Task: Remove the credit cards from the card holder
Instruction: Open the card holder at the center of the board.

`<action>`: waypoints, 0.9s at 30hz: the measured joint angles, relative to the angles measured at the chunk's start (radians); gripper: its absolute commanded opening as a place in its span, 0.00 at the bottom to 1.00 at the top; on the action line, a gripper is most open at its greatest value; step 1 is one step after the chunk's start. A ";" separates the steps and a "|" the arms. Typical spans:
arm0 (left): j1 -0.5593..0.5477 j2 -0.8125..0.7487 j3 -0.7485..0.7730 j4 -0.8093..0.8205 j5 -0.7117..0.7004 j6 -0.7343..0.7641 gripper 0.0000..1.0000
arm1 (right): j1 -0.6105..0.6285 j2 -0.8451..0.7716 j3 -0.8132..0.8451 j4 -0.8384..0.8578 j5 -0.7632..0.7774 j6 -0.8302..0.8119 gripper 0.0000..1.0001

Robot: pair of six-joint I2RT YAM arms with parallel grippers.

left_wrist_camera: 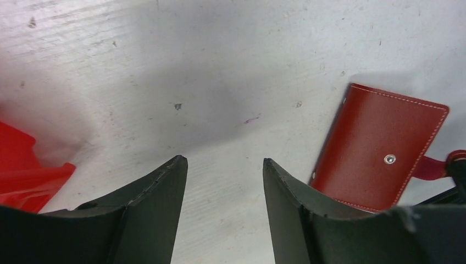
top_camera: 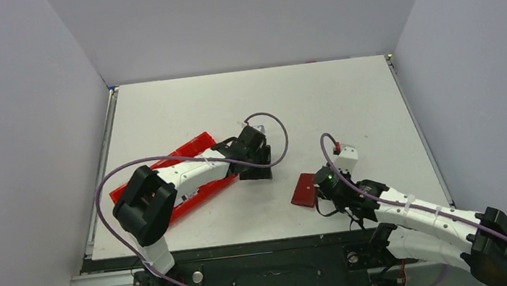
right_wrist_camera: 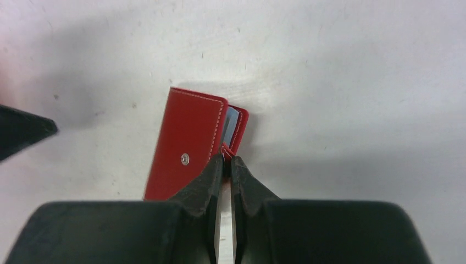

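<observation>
The card holder [top_camera: 304, 190] is a small dark red folded wallet with a metal snap, lying on the table near the middle front. It also shows in the left wrist view [left_wrist_camera: 379, 146] and the right wrist view [right_wrist_camera: 189, 143], where a pale blue inner sleeve peeks out at its edge. My right gripper [right_wrist_camera: 226, 158] is shut on its short red strap tab [right_wrist_camera: 226, 149]. My left gripper [left_wrist_camera: 224, 160] is open and empty over bare table, to the left of the holder. No credit cards show.
A bright red compartment tray [top_camera: 184, 170] lies at the left under my left arm; its corner shows in the left wrist view [left_wrist_camera: 25, 176]. Grey walls close in the table on three sides.
</observation>
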 measured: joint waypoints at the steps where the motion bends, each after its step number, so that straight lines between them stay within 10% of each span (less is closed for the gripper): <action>1: -0.005 0.005 0.000 0.005 0.000 -0.003 0.51 | -0.008 -0.014 0.006 -0.006 0.007 -0.003 0.00; 27: -0.037 0.064 -0.003 0.114 0.078 -0.078 0.52 | -0.251 0.163 0.153 -0.063 -0.006 -0.156 0.00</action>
